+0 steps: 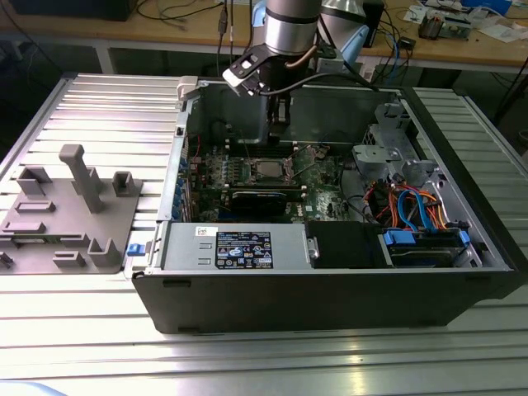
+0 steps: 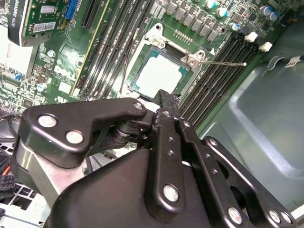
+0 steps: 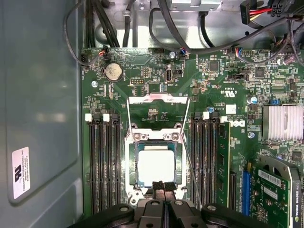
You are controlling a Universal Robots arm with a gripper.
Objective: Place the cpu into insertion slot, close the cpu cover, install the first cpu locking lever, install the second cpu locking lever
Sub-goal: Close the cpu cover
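Cpu (image 3: 156, 166) lies flat in the insertion slot (image 3: 134, 164), dull silver top upward, rimmed by the slot's grey metal. The end effector (image 3: 164, 186) hangs over one edge of the slot with its two black fingers pressed together and nothing visible between them. The tips cover the chip's edge, so contact with it cannot be judged.

On the opposite side of the slot the cpu cover (image 3: 159, 99) stands open, clear of the chip, with green board showing through its window. How steeply it tilts cannot be told from overhead.

In the second wrist view a thin wire locking lever (image 2: 223, 62) juts from a corner of the slot across the black memory slots (image 2: 218, 76) beside it. A second lever is hard to separate from the cover's side rails.

In the exterior view the slot sits deep inside an open computer case (image 1: 330, 297) on a ribbed metal table (image 1: 82, 346). The chip is a small pale square there, and the arm (image 1: 293, 25) above the slot is cut off by the frame.
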